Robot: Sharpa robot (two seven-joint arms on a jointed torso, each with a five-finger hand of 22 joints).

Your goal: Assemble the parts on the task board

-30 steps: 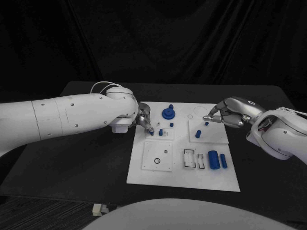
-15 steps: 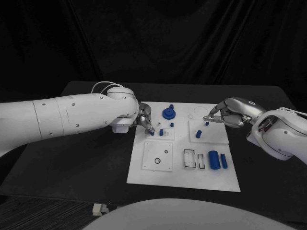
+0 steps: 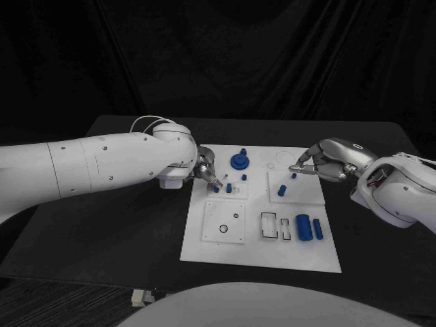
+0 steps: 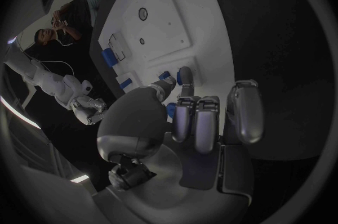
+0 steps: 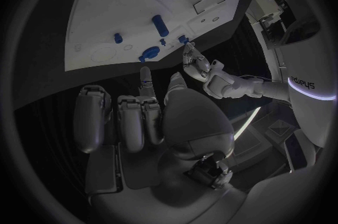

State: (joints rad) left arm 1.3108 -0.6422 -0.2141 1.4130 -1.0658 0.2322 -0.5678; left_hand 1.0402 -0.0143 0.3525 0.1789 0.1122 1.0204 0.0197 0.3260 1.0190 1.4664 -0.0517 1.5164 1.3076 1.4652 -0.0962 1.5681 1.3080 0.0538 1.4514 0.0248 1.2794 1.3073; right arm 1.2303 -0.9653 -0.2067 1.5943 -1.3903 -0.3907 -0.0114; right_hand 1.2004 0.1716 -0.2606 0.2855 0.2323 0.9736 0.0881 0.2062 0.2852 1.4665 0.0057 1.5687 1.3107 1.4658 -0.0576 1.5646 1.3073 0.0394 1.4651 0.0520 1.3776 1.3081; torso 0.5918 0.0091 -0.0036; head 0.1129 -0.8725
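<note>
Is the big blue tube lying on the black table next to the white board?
No, the big blue tube lies on the white task board itself, near its front right corner, beside a thinner blue piece.

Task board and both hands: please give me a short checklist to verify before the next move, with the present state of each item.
1. Task board lies flat on the table: ok.
2. Left hand is at the board's left edge, fingers near the small pegs: ok.
3. Left hand holds a part: cannot tell.
4. Right hand is at the board's far right corner, fingertips pinched together: ok.
5. Right hand holds a part: cannot tell; something small and blue shows at its fingertips in the right wrist view.
6. Two cylinders lie apart from both hands: ok.
</note>
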